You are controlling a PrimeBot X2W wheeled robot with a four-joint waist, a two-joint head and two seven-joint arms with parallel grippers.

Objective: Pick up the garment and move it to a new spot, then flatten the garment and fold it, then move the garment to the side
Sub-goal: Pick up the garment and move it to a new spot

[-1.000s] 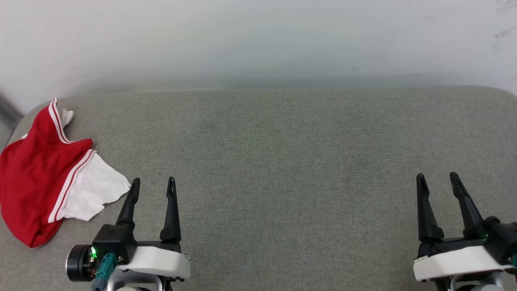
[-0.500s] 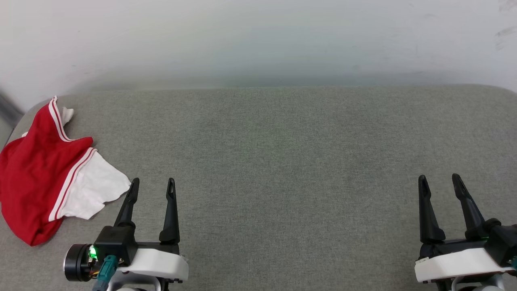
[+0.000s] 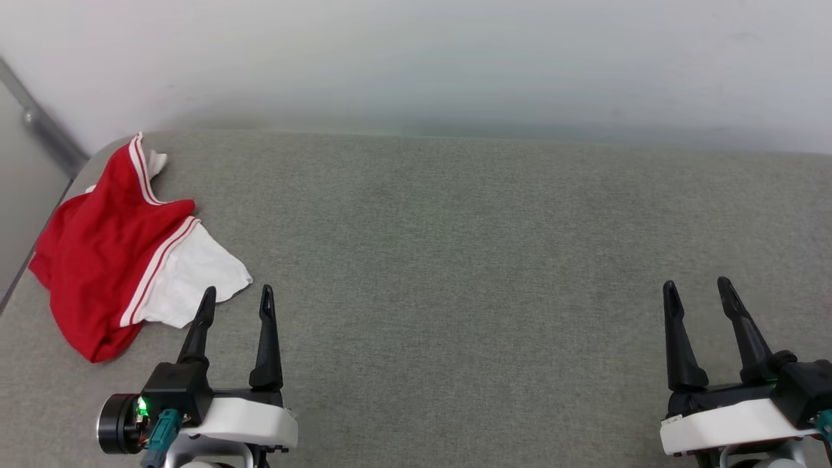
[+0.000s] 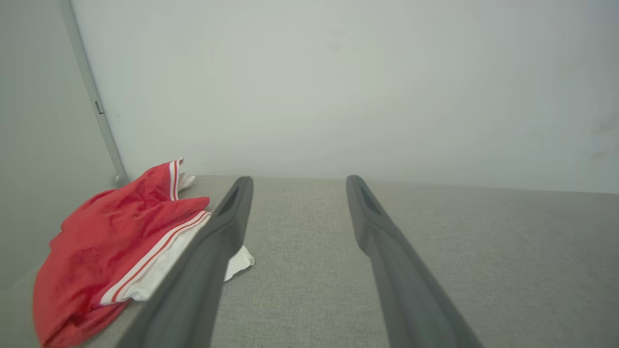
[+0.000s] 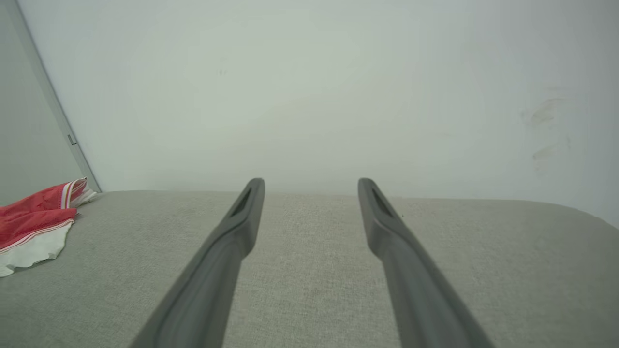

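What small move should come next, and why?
Probably reach the left gripper forward and to its left, over the garment. Its fingers stand open and empty beside the white sleeve, while the garment lies crumpled at the left end of the grey surface, far from the right gripper.

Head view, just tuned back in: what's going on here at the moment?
Nothing is held yet. The garment lies crumpled at the left end of the grey padded surface, near the wall. The left gripper is open just beside the white sleeve, gripping nothing. The right gripper is open over bare fabric at the far right.
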